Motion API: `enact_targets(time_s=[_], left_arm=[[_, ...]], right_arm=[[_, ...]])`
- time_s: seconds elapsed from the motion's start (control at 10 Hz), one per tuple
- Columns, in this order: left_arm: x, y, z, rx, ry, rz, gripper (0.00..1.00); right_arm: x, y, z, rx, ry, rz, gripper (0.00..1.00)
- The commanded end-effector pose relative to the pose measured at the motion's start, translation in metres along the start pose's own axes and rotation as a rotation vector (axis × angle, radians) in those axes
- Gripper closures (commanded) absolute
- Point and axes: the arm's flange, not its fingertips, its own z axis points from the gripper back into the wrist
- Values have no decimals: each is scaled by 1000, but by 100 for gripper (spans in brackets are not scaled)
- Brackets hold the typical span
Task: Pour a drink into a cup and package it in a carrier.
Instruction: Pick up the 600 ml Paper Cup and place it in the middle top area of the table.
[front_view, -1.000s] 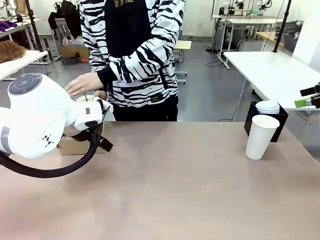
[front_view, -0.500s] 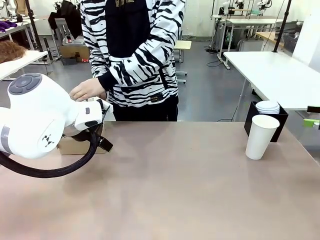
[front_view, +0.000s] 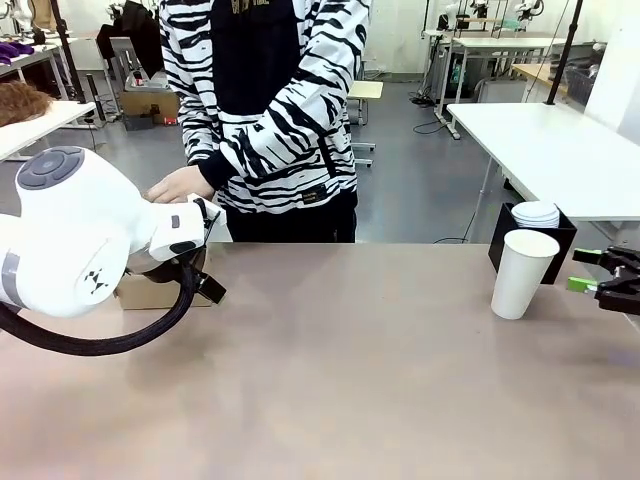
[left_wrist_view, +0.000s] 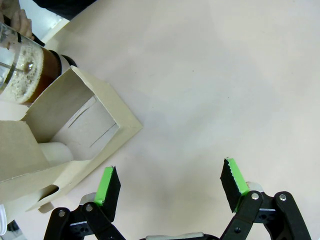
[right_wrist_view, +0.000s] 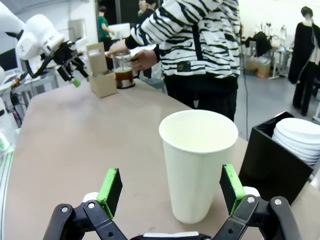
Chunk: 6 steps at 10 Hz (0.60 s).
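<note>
Here, right gripper (right_wrist_view: 170, 170) wide open, cup (right_wrist_view: 198, 160) just ahead, seemingly untouched.

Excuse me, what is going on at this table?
A person's hand is on the press pot of dark drink beside the cardboard carrier at the table's left end. The left gripper hangs open next to that carrier. The right gripper, also open, faces the empty, lidless cup by the black box of lids.
</note>
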Motion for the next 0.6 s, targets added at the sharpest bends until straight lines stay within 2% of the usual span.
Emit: enact_targets(time_s=[0.0,0.2,0.3,0.5], left_arm=[[0,0,0,-1,-1,-1,0],[0,0,0,-1,-1,-1,0],[0,0,0,-1,-1,-1,0],[0,0,0,-1,-1,-1,0]], right_arm=[[21,3,10,-23,2,26,0],[9,-1,6,-14,-6,19,0],[-3,-2,-9,9,-54,7,0],[-25,-2,-23,-42,-82,-4,0]])
